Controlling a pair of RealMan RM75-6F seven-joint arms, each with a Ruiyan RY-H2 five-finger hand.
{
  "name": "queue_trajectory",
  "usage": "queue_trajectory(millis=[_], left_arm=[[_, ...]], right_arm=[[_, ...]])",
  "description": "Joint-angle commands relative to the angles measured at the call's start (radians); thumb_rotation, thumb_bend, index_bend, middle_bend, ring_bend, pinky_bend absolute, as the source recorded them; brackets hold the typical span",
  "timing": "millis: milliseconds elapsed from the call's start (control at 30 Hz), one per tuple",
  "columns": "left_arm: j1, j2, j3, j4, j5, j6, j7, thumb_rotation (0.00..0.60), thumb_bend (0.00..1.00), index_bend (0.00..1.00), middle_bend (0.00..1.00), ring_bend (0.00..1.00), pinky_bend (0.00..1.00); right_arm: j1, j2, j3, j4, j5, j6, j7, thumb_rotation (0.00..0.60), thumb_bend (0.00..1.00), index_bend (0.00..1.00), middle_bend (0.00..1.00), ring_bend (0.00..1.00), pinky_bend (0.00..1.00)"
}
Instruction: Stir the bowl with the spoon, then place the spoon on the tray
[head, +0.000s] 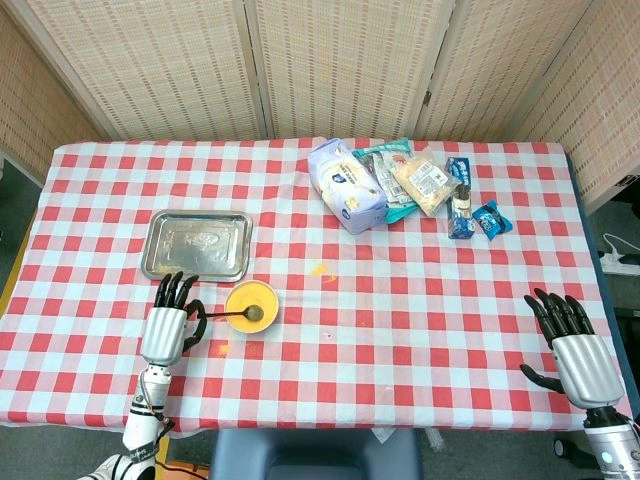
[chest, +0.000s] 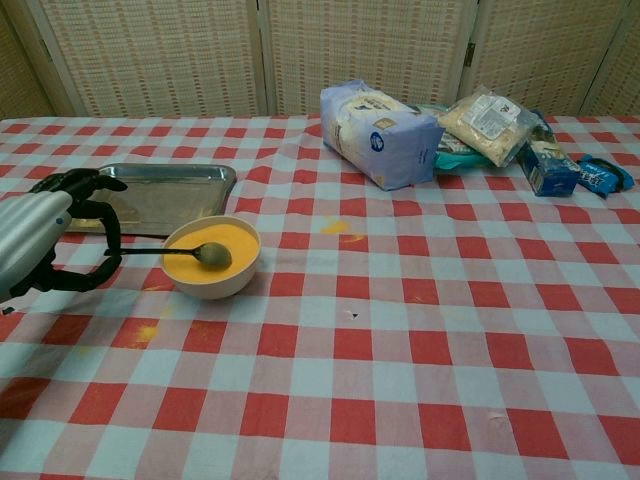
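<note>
Head view: left hand (head: 165, 322) sits near the front-left edge of the worktop (head: 420, 300), fingers pointing toward the tray (head: 196, 245). It holds the handle end of the spoon (head: 232, 314); thumb and a finger close around the handle while the other fingers stay extended. Spoon runs roughly level from the hand to the right, its head resting in the bowl (head: 251, 307).

Chest view: left hand (chest: 45, 245) visible at the left frame edge, pinching the thin dark handle of the spoon (chest: 170, 251). Spoon head lies on the yellow contents near the centre of the bowl (chest: 211, 258). Bowl is cream-coloured and stands just in front of the tray (chest: 160, 192), close to its near right corner but apart from it. Tray is a shallow rectangular metal one.

Right hand (head: 577, 347) in the head view hovers over the front-right corner of the worktop, fingers spread apart, holding nothing, well apart from all items. It does not appear in the chest view.

Small yellow smear (head: 320, 268) on the checked cloth to the right of the bowl; another yellow patch (chest: 148, 331) on the cloth in front of the bowl.

At the far side of the worktop: a pale purple bag (chest: 378, 132), a clear packet of yellowish contents (chest: 491, 122) beside it, and small blue packets (head: 475, 215) further right. A woven folding screen (head: 330, 65) stands behind the worktop.
</note>
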Motion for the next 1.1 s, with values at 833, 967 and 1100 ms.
queue_trajectory(millis=[833, 967, 1100], left_arm=[[-0.269, 0.573, -0.103, -0.707, -0.623, -0.606, 0.293, 0.600, 0.85, 0.78, 0.23, 0.01, 0.01], [-0.328, 0.576, -0.087, -0.714, -0.727, -0.579, 0.404, 0.600, 0.86, 0.78, 0.23, 0.01, 0.01], [-0.362, 0.583, -0.069, -0.741, -0.766, -0.516, 0.494, 0.600, 0.87, 0.78, 0.23, 0.02, 0.01]], right_arm=[[-0.008, 0.019, -0.021, -0.009, -0.044, 0.021, 0.032, 0.600, 0.06, 0.00, 0.00, 0.00, 0.00], [-0.005, 0.020, -0.020, -0.007, -0.038, 0.013, 0.035, 0.600, 0.06, 0.00, 0.00, 0.00, 0.00], [-0.005, 0.022, -0.017, -0.009, -0.031, 0.012, 0.036, 0.600, 0.06, 0.00, 0.00, 0.00, 0.00]])
